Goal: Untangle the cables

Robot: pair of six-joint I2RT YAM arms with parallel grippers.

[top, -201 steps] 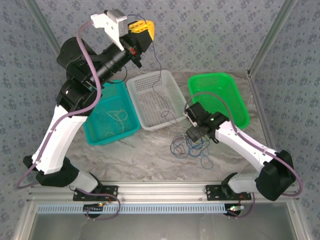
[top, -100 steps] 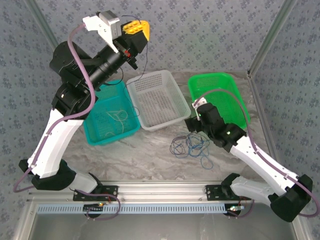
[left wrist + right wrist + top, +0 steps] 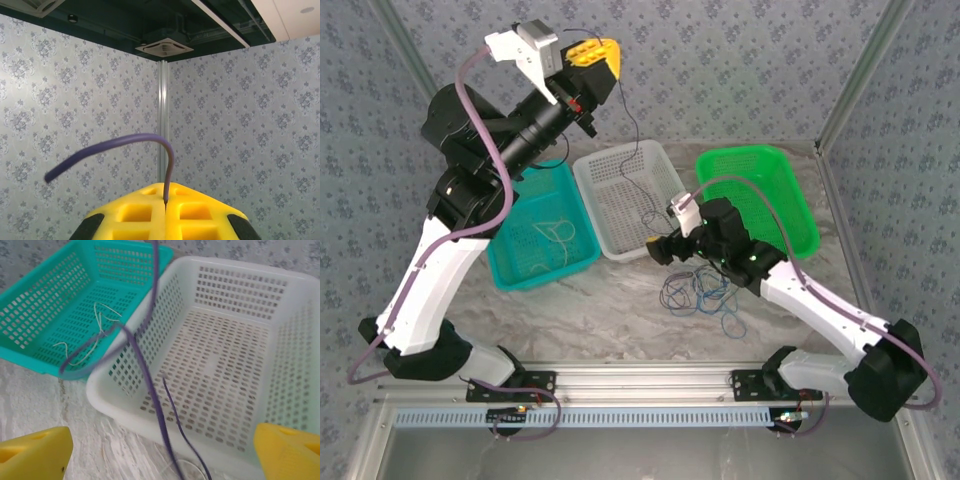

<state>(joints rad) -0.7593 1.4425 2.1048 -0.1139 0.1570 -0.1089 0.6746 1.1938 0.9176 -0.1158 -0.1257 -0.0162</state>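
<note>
- left gripper [image 3: 597, 52]: yellow jaws pressed together on the dark purple cable [image 3: 122, 142], raised high above the baskets
- dark purple cable: hangs down across the white basket [image 3: 620, 160], its loose end clear of the tangle of blue and purple loops [image 3: 700, 295] on the marble table [image 3: 590, 310]
- right gripper [image 3: 160, 455]: jaws wide apart, low at the white basket's near corner, purple strand running between them ungripped
- teal basket [image 3: 545, 272]: pale cable [image 3: 556, 232] inside
- green basket [image 3: 745, 153]: to the right of the white one

- Even, bright light is falling on the white perforated plastic basket [image 3: 240, 380].
- The thin purple cable [image 3: 151, 390] before it is appearing blurred, out of focus.
</note>
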